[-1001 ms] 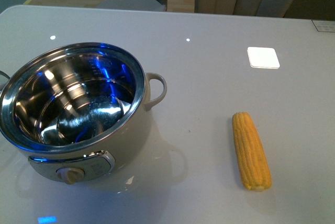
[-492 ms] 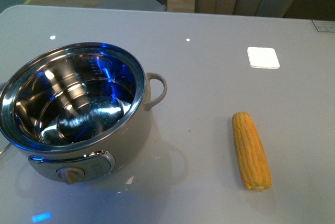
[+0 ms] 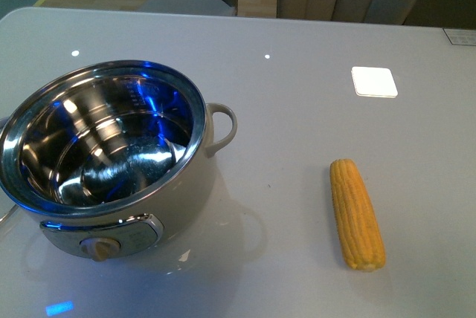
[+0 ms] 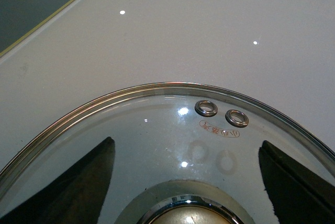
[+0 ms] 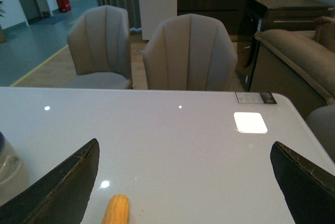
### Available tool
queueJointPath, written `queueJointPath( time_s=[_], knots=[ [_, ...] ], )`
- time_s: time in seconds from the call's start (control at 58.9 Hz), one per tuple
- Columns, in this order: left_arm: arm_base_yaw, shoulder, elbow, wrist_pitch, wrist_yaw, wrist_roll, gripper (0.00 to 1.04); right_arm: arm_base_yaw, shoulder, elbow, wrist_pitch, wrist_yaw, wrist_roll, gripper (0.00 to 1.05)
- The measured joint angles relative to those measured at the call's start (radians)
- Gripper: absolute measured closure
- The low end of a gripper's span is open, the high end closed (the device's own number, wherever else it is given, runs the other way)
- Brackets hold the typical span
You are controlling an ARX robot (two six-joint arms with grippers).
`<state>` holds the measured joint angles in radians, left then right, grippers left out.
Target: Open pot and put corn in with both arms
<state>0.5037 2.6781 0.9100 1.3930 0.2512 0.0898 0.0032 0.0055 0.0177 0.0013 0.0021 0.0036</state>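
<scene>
right tool [image 5: 184, 148] spread wide; corn [image 3: 357, 214] long axis near-far, tip far.

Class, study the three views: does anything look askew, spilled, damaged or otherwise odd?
Nothing stands out. The pot stands upright and open, with nothing spilled around it. The corn lies whole on the table, apart from the pot. The glass lid looks uncracked beneath the open left claw.

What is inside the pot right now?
Nothing shows inside the pot: only bare shiny steel with blue reflections. Its near inner wall is hidden behind the rim. The corn lies outside, on the table.
</scene>
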Motion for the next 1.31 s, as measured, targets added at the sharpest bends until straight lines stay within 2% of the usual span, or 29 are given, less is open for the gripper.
queueJointPath(
  time_s=[0.119, 0.17, 0.288, 0.356, 0.492, 0.831, 0.899, 0.967, 1.306],
  knots=[
    [0.0, 0.0, 0.0, 0.0, 0.0, 0.0, 0.04, 0.0, 0.0, 0.0, 0.0, 0.0, 0.0, 0.09],
    [0.0, -0.004, -0.003, 0.0, 0.0, -0.002, 0.08, 0.0, 0.0, 0.0, 0.0, 0.0, 0.0, 0.09],
    [0.004, -0.065, -0.047, -0.002, 0.003, -0.007, 0.07, 0.0, 0.0, 0.0, 0.0, 0.0, 0.0, 0.09],
    [0.021, -0.246, -0.138, -0.042, 0.007, -0.029, 0.07, 0.0, 0.0, 0.0, 0.0, 0.0, 0.0, 0.09],
    [0.05, -0.544, -0.158, -0.1, 0.01, -0.059, 0.07, 0.0, -0.001, 0.0, 0.0, 0.0, 0.0, 0.09],
    [0.027, -1.057, -0.354, -0.433, 0.103, -0.135, 0.07, 0.0, -0.001, 0.0, 0.0, 0.0, 0.0, 0.09],
    [0.004, -1.153, -0.422, -0.381, 0.197, -0.118, 0.18, 0.0, -0.001, 0.0, 0.0, 0.0, 0.0, 0.09],
    [-0.036, -1.228, -0.486, -0.36, 0.195, -0.11, 0.29, 0.0, -0.001, 0.0, 0.0, -0.001, 0.0, 0.09],
    [-0.23, -1.535, -0.742, -0.432, 0.009, -0.101, 0.92, 0.0, -0.001, 0.0, 0.0, 0.0, 0.0, 0.09]
  ],
)
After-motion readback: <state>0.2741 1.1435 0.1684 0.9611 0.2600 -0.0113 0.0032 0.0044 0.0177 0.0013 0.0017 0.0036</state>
